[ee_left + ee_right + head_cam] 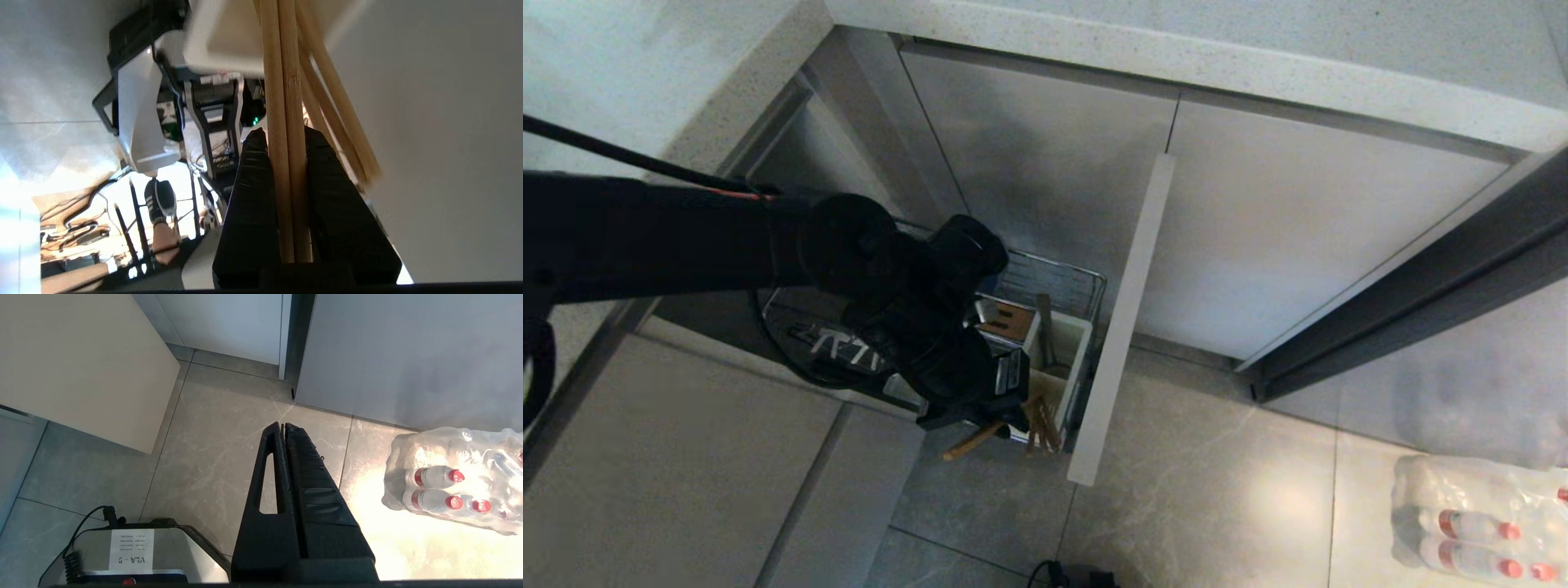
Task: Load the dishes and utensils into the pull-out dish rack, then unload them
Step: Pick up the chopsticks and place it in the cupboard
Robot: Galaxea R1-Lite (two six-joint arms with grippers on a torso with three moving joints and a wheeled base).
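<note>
Wooden chopsticks (286, 163) clamped between left gripper (286, 139) fingers at front corner of pull-out dish rack (1086, 286), beside its white caddy (1072, 353); loading or unloading unclear; right gripper (284, 426) closed, idle.

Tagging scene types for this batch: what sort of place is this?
Most likely a home kitchen: a speckled stone countertop over flat cabinet fronts, a pull-out dish rack drawn out at floor level, a tiled floor and a shrink-wrapped pack of water bottles.
</note>
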